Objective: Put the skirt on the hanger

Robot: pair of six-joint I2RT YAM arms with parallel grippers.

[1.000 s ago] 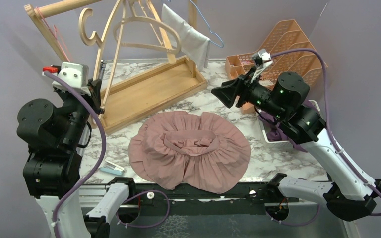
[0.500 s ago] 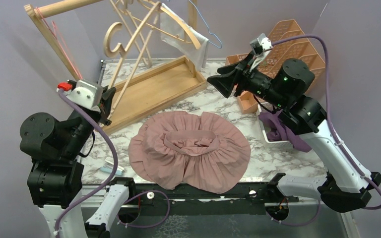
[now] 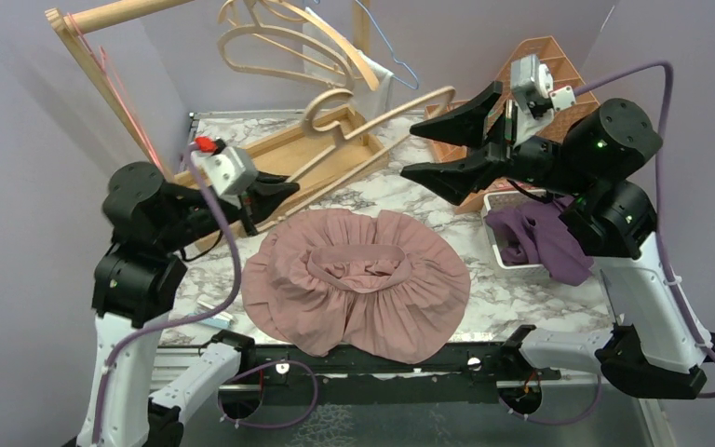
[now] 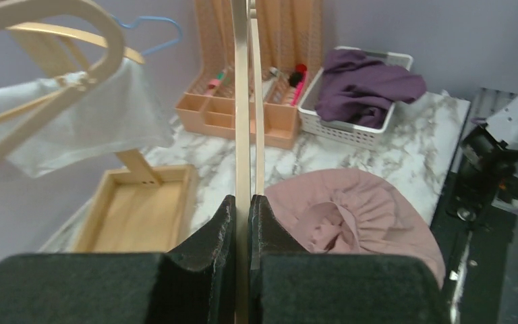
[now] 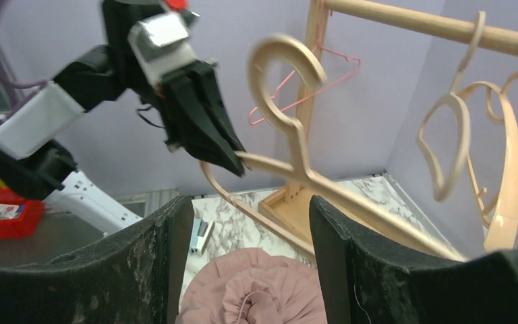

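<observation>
– Above the far half of the table, seen from overhead, the left fingers [image 3: 265, 191] were clenched on one end of a wooden hanger [image 3: 382, 116]. It slanted up toward the right fingers [image 3: 456, 116], which stood spread and grasped nothing.

– And the skirt?

– The skirt [image 3: 358, 279] lay flat by the middle of the near edge, its waistband bunched at the centre. Neither arm touched it.

– What did the left wrist show?

– The same pinch: the left fingers [image 4: 209, 236] were shut tight on the hanger [image 4: 243, 121], with the skirt [image 4: 351, 216] on the table beyond. A white basket [image 4: 347, 131] of purple clothing sat at the right edge.

– The right wrist?

– The right fingers [image 5: 141, 270] were wide apart. The hanger [image 5: 297, 169] crossed ahead of the gap, apparently not touching them.

– What could have gone wrong?

– Held at one end only, the hanger could have pivoted or slipped. A badly timed handover might have dropped it onto the skirt. Its hook could have caught the spare hangers [image 5: 499, 169] on the rack [image 3: 112, 13]. The skirt looked unlikely to slide on smooth stone.

– The surface and room?

– The table [image 3: 512, 293] was white marble with grey veins, closed in by plain lilac walls. The rack stood in the far-left corner and an orange organiser [image 3: 559, 56] in the far-right.
</observation>
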